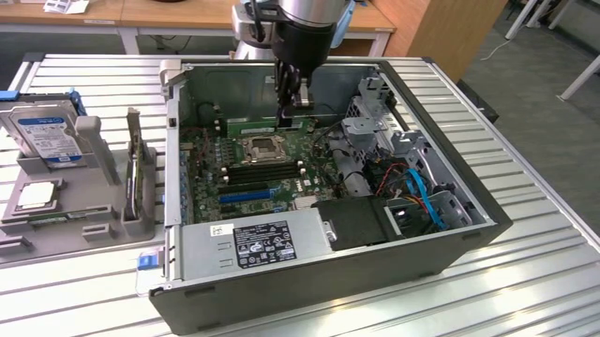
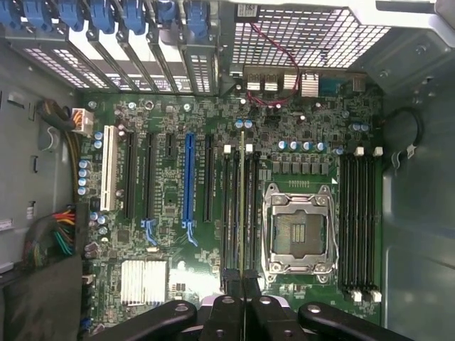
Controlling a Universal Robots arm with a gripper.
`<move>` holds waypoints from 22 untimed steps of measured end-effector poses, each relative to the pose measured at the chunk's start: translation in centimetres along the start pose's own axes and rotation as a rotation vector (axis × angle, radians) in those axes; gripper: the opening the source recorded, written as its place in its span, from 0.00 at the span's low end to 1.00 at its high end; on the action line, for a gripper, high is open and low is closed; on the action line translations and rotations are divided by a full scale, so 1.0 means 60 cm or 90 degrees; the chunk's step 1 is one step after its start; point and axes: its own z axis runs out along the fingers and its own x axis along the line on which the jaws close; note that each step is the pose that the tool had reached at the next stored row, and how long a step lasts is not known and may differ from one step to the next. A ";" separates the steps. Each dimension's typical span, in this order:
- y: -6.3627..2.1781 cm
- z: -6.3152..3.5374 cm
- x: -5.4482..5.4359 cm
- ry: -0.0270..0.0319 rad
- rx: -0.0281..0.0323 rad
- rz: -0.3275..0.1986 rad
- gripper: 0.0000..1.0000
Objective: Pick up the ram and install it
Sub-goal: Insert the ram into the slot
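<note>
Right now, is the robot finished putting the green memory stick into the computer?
Not quite. Done: the ram is picked up and inside the computer case. In hand: the gripper is shut on it, holding it lined up with the memory slots next to the processor socket. Left: it is not let go yet, and I cannot tell whether it is pushed fully in.

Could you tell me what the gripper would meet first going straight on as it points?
The gripper, shut on the ram, points down at the motherboard; the ram's lower edge would meet the black memory slots beside the processor socket first, if not already touching.
</note>
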 end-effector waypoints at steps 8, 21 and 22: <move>-0.001 0.015 0.000 0.0000 0.0000 0.000 0.11; -0.002 0.042 0.001 0.0000 0.0000 0.000 0.11; -0.002 0.044 0.001 0.0000 0.0000 0.001 0.11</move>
